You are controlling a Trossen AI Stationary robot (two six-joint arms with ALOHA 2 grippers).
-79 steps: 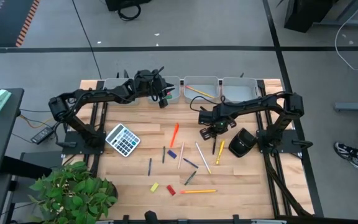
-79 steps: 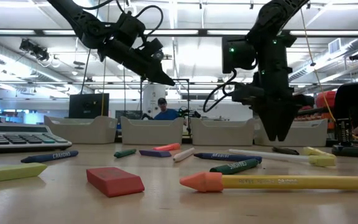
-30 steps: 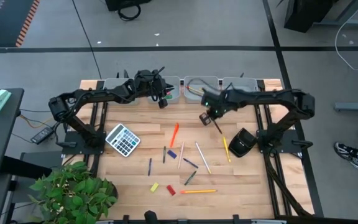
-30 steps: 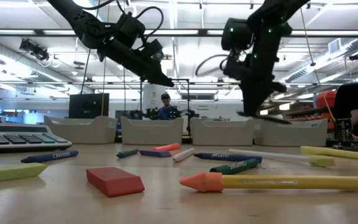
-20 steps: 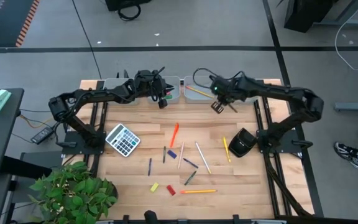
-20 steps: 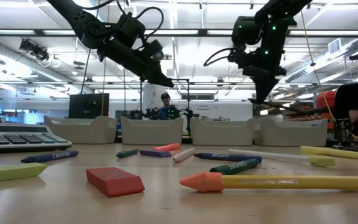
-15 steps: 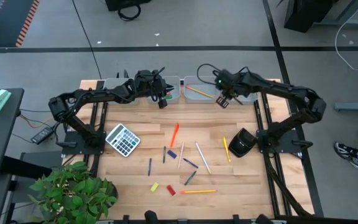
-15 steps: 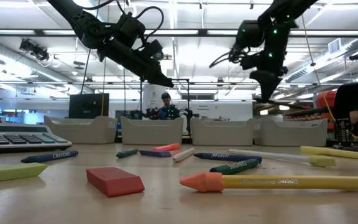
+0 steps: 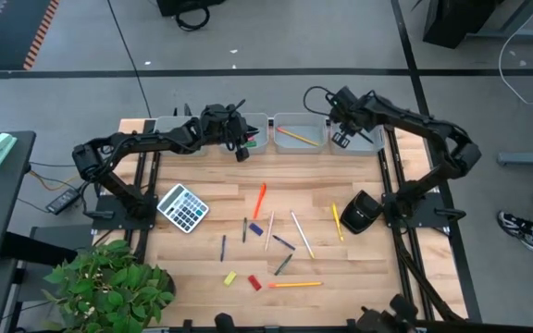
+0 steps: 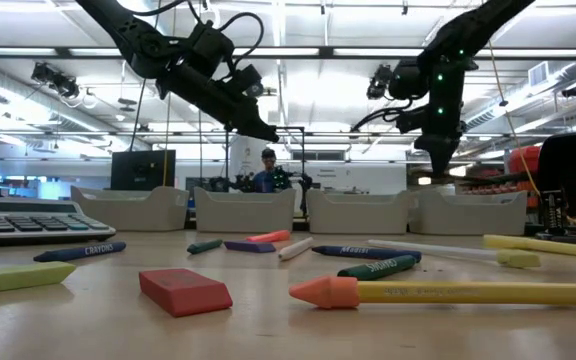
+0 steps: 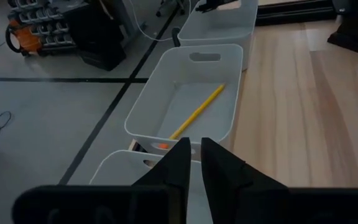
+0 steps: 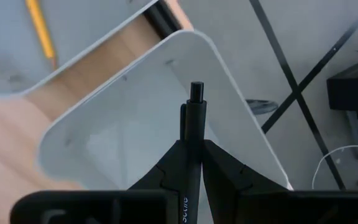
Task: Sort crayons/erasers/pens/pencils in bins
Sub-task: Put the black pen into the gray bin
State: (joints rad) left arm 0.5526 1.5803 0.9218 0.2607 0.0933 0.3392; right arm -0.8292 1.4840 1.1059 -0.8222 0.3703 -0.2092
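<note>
Four light-grey bins stand in a row along the far edge. My right gripper point(image 9: 343, 139) hangs over the rightmost bin point(image 9: 366, 126), shut on a black pen point(image 12: 194, 118); the right wrist view shows that bin's rim point(image 12: 219, 59) below the pen. My left gripper point(image 9: 241, 148) waits, shut and holding nothing, over the second bin point(image 9: 259, 124). The third bin point(image 9: 311, 126) holds a yellow pencil point(image 9: 295, 136), which also shows in the left wrist view point(image 11: 197, 112). More pencils point(image 9: 302, 233), crayons and two erasers point(image 9: 230, 277) lie flat on the table. My right gripper pinches the black pen's barrel point(image 12: 193, 134) between its two fingers. The pen lies along the fingers, and its narrow end point(image 12: 196, 90) sticks out past the fingertips. The fingers point down from above, and the pen is lifted clear over the bin.
A grey calculator point(image 9: 182, 207) lies at the table's left. A black block point(image 9: 359, 211) sits near the right edge by a yellow pencil point(image 9: 336, 220). In the low view a red eraser point(image 10: 184, 290) and an orange-tipped pencil point(image 10: 448, 292) lie nearest. A potted plant point(image 9: 109, 282) stands off the near-left corner.
My right gripper, then open at the pen, has closed on it and travelled from mid-table toward the far edge and to the right, rising and turning, and now hangs over the rightmost bin. The pen has gone with it, lifted clear. My left arm has kept still.
</note>
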